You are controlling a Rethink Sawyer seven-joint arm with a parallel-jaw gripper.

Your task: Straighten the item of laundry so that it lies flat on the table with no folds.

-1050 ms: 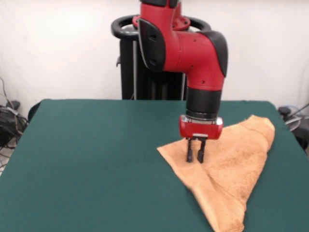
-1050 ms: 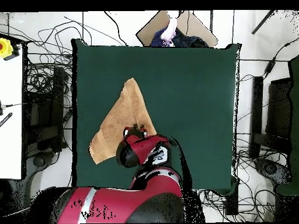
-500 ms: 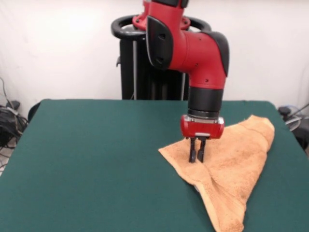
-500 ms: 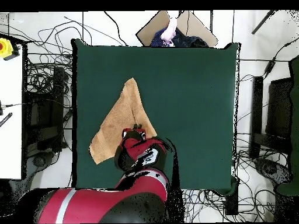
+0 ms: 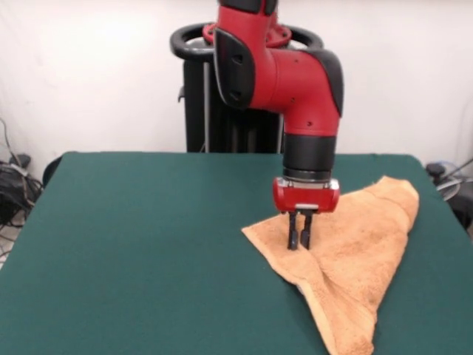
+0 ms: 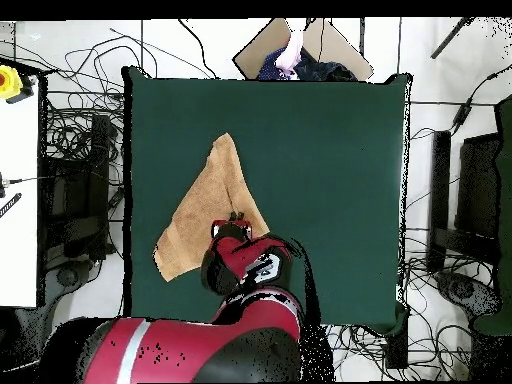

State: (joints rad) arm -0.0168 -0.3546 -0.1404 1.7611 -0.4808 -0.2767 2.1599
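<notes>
Where towel (image 5: 355, 259) lies folded, green table (image 5: 148, 251) (white wall (image 5: 96, 74) behind).

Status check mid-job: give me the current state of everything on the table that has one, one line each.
Towel: folded into a rough triangle, not flat, lying toward one side of the table.
End effector: down on the towel near its corner, fingers close together, nearly shut; a pinch of cloth between them can't be confirmed.
Table: green cloth, bare apart from the towel.
</notes>
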